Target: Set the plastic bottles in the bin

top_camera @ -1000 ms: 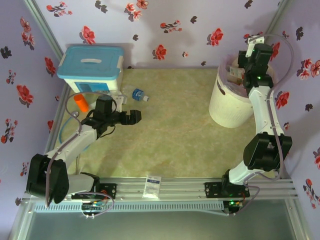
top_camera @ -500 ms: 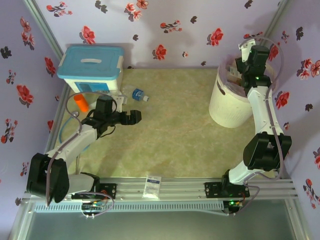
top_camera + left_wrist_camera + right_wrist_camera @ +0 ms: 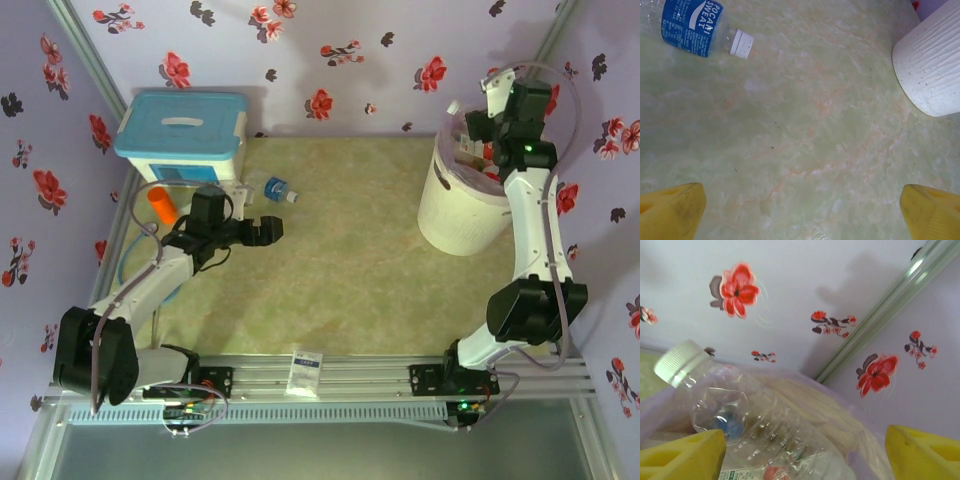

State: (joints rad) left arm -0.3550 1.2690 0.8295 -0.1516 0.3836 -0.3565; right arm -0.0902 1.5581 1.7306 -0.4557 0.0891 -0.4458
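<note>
The right arm is standing tall and bending over the bin (image 3: 452,215) at the far right of the worktop (image 3: 350,270), the right pincer (image 3: 474,125) hanging open above a clear white-capped bottle (image 3: 735,410) lying inside. The left arm is stretching low, the left pincer (image 3: 266,232) gaping empty near a blue-labelled bottle (image 3: 277,189) on the worktop.

The white-and-black left arm (image 3: 150,287) and right arm (image 3: 531,215) each pair white tubular links with black joint housings. Thin grey cables (image 3: 96,375) run alongside. A green indicator lamp (image 3: 527,151) glows on the right wrist. The finger pads (image 3: 671,210) are yellow.
</note>
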